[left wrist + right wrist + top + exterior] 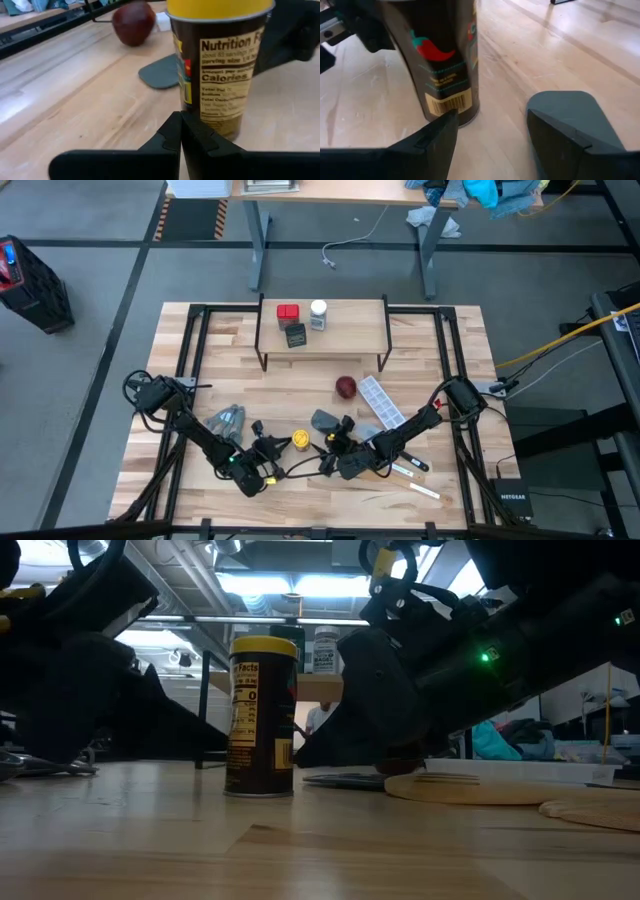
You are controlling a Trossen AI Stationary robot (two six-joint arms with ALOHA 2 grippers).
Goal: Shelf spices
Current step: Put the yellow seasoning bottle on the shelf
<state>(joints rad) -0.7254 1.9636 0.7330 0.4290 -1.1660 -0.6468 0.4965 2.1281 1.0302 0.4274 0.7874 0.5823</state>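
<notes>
- While the yellow-lidded amber jar (300,440) is standing upright on the bench (200,380), we are flanking it.
- Our left hand (268,448) is hovering pressed together; our right hand (335,448) is waiting spread, gripping nothing.

The wooden worktop (210,370) carries the shelf (350,340) at its far edge, holding a red tin (288,313), dark tin (295,335) and white-capped jar (318,314). On the worktop stand the yellow-lidded jar (300,440), a dark red apple (345,387) and grey spoons (225,420).
</notes>
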